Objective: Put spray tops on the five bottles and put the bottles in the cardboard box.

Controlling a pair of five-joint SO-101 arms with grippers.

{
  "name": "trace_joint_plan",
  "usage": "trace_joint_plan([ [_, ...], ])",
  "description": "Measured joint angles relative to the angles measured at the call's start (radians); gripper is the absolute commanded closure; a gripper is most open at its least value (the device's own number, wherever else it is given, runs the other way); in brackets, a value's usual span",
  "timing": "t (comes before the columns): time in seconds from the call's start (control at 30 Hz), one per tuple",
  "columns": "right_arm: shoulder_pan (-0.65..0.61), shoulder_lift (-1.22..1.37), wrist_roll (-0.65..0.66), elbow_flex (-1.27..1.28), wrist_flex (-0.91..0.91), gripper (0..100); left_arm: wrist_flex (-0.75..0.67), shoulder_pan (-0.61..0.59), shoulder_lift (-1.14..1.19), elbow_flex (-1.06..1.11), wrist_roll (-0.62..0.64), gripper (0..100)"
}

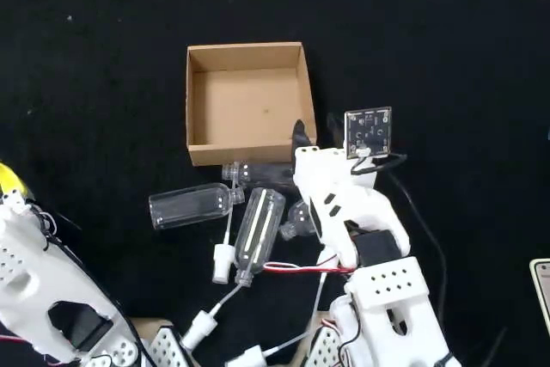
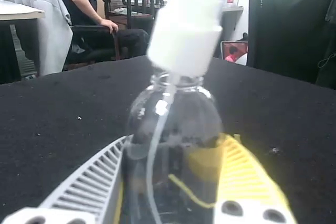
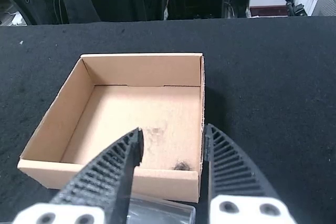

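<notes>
Left wrist view is showing your left gripper clamping a clear bottle between its grey and yellow fingers. A white spray top is sitting on the neck and leaning to one side (its tube is already running down inside the bottle). I am judging that top as not fully seated, so you are wanting to square it and press it home before carrying the bottle toward the cardboard box, which is lying empty near the middle of the surface. Your right gripper is hanging with its black jaws partly apart, holding nothing. It is sitting just in front of the box's near wall and over a second bottle lying along that wall. If you are using it to steady the top, be bringing it across slowly. The other bottles and loose spray tops are lying close beside that arm, and a careless sweep is likely sending them rolling.
</notes>
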Motion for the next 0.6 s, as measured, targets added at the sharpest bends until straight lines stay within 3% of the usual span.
trace_joint_plan([
  [0.6, 0.0, 0.0, 0.0, 0.0, 0.0, 83.3, -0.002, 0.002, -0.017, 0.003, 0.0, 73],
])
